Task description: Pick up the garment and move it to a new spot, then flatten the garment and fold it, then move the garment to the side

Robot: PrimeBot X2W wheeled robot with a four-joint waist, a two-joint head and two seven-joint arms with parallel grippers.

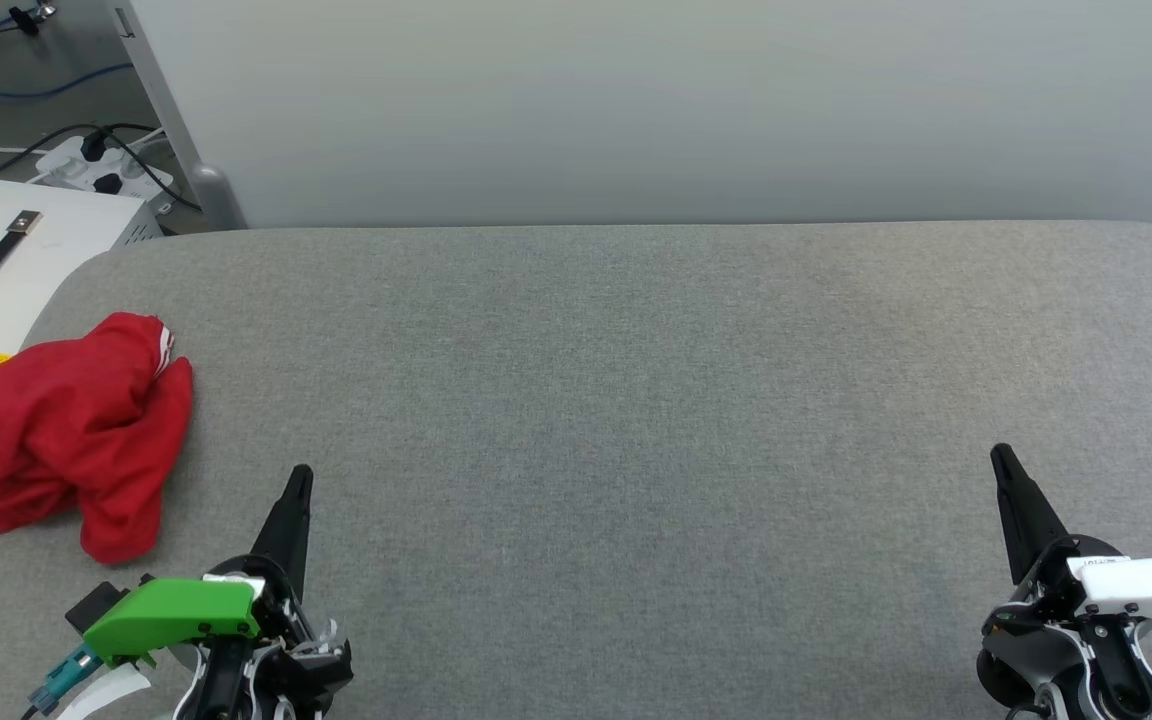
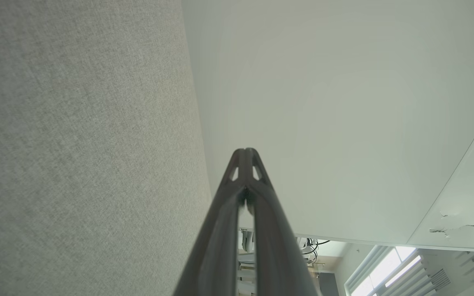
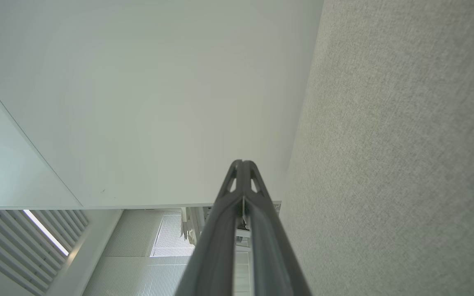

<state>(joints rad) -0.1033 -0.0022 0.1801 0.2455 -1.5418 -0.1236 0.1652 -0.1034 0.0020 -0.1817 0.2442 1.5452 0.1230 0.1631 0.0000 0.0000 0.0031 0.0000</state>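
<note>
The red jersey (image 1: 71,430) lies crumpled in a heap at the left edge of the grey cloth-covered table (image 1: 636,420), just ahead and left of the left gripper (image 1: 300,475) and well apart from the right gripper (image 1: 1000,455) — both have their fingers pressed together on nothing. It looks light, soft and limp, likely to sag when lifted, so a pinch on a raised fold near the striped trim seems the surest hold. The head view gives the jersey and the white box (image 1: 6,250) beside it; the wrist views look along closed fingers to cloth and a pale wall panel (image 2: 323,102).
</note>
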